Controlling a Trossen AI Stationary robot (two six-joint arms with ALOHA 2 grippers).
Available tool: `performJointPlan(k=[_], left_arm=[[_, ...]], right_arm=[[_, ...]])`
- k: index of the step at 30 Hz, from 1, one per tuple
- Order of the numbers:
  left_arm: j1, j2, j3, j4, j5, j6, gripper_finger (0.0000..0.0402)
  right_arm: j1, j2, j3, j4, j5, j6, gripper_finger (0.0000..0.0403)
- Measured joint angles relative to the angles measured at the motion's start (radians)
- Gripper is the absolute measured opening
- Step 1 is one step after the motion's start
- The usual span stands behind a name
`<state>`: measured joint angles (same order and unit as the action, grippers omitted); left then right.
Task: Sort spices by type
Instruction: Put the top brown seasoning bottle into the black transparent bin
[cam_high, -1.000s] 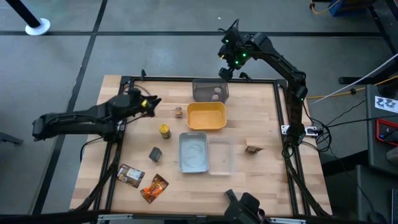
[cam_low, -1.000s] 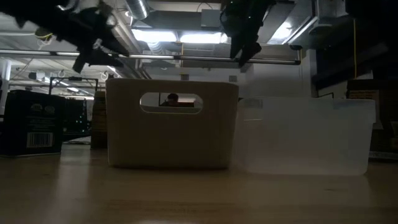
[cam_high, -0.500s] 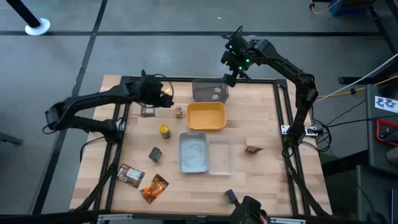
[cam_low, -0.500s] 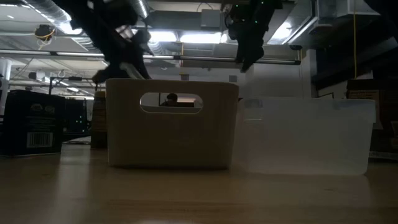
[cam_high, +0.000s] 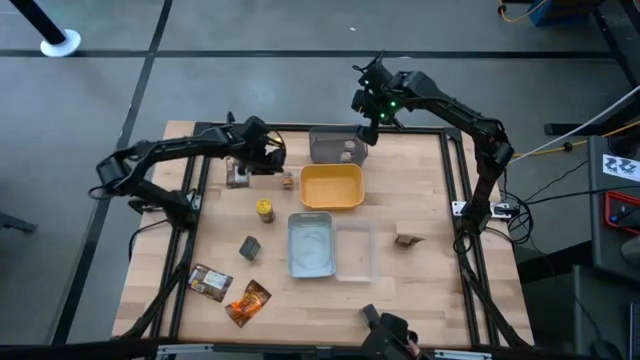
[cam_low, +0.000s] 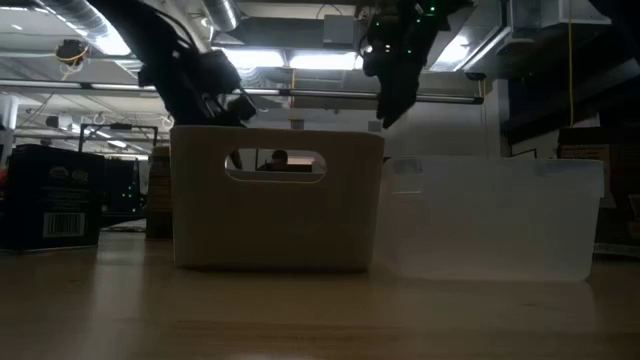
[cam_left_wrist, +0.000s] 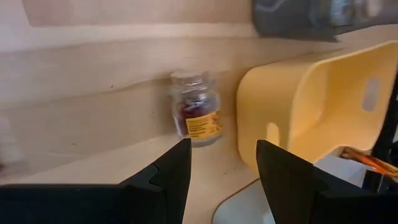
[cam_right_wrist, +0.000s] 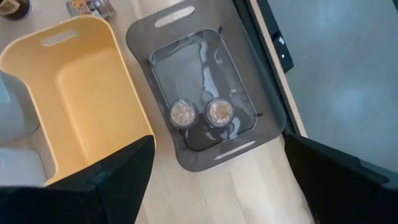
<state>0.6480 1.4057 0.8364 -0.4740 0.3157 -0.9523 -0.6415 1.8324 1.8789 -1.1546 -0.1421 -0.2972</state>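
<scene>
A small clear jar (cam_left_wrist: 198, 115) with an orange label lies on its side left of the yellow tray (cam_high: 332, 187). My left gripper (cam_high: 268, 156) hovers open just short of that jar (cam_high: 288, 180), its fingers (cam_left_wrist: 168, 171) empty. My right gripper (cam_high: 366, 108) hangs open high over the grey tray (cam_right_wrist: 205, 87), where two round brown jars (cam_right_wrist: 182, 114) (cam_right_wrist: 220, 111) stand. A yellow-lidded jar (cam_high: 264, 209), a dark cube box (cam_high: 249, 247), a brown packet (cam_high: 210, 283) and an orange packet (cam_high: 249, 302) lie on the table's left half. A small brown item (cam_high: 406, 240) lies on the right.
A pale-blue tray (cam_high: 311, 245) and a clear tray (cam_high: 355, 250) stand side by side near the table's middle. A brown boxy item (cam_high: 238, 178) sits under my left arm. In the low view, a dark box (cam_low: 50, 195) stands at the left.
My left gripper has swung toward the table's right edge and down toward the small clear jar, rolling its wrist and tipping downward as it went. My right gripper has sunk a little over the grey tray. Both have stayed open.
</scene>
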Motion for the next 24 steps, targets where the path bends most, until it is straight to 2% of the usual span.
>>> performJointPlan(k=[8, 15, 24], left_arm=[[0.008, 0.083, 0.000, 0.096, 0.061, -0.013, 0.0166], [0.008, 0.093, 0.000, 0.139, 0.067, 0.095, 0.0166], [0.009, 0.093, 0.000, 0.132, 0.067, 0.092, 0.0166]], right_arm=[[0.000, 0.000, -0.009, 0.006, 0.000, -0.026, 0.0358], [0.000, 0.000, -0.009, 0.003, 0.000, -0.026, 0.0358], [0.000, 0.001, -0.009, 0.002, 0.000, -0.026, 0.0358]])
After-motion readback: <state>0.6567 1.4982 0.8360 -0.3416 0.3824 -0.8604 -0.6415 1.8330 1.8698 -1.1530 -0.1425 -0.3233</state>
